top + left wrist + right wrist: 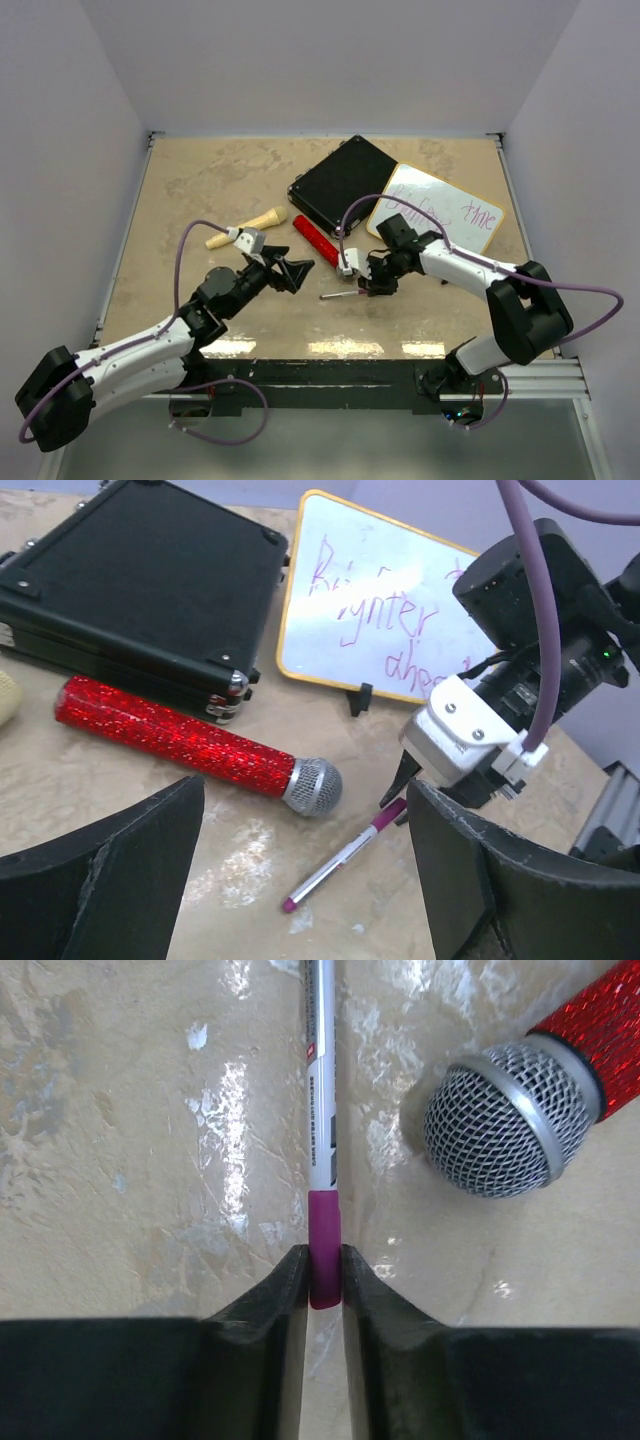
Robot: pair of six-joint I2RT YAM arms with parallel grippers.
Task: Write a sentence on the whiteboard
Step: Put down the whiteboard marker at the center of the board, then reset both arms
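The whiteboard [452,190] [345,640] lies at the back right, white with a yellow rim. The sentence [440,212] [385,620] is scrawled across it in purple lines. A purple-capped silver marker [342,294] [340,865] [321,1110] lies flat on the table in front of the board. My right gripper [368,288] [322,1260] is low at the table, its fingers pressed against both sides of the marker's purple cap end. My left gripper [290,272] [305,825] hovers just left of the marker, jaws wide open with nothing between them.
A red glitter microphone [318,240] [180,735] [500,1120] lies just behind the marker, its mesh head close to my right fingers. A black case [345,180] [130,570] sits behind it, beside the whiteboard. A beige microphone lies to the left.
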